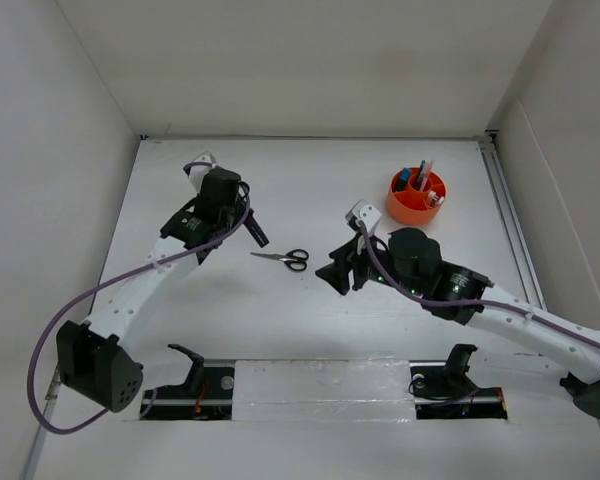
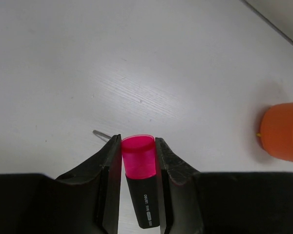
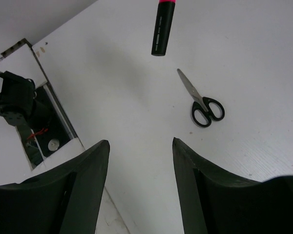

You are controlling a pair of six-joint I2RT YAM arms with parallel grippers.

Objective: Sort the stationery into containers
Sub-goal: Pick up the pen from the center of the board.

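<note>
1. The left gripper [image 2: 138, 146] is leaving most of the marker [image 2: 139, 163] in sight in its own wrist view. The pink cap and the black barrel are showing between the fingers, and the white print is too small to read.
2. The right edge of that view is cutting off the pot [image 2: 282, 131]. A thin grey tip [image 2: 100, 134] is peeking out beside one finger, and what it belongs to is hard to tell there.
3. In the right wrist view, the top edge is cropping the marker's cap to a sliver of pink.
4. From above, the pens [image 1: 421, 177] standing in the pot are blurring into a few upright blue, pink and white ends.
5. The left gripper is clamping narrowly on the marker's translucent pink cap, well to the left of the pot.
6. The right gripper [image 3: 140, 142] is standing wide with nothing between its fingers, left of the pot and nearer the arm bases.
7. The scissors [image 3: 202, 105] are lying flat with blades closed, left of the pot on the near side. They are showing short steel blades and glossy black looped handles.
8. The pot is sitting toward the far right of the table [image 1: 310, 200] as a round tub of bright orange plastic with inner dividing walls. The tabletop is showing matte white with a faint grain.
</note>
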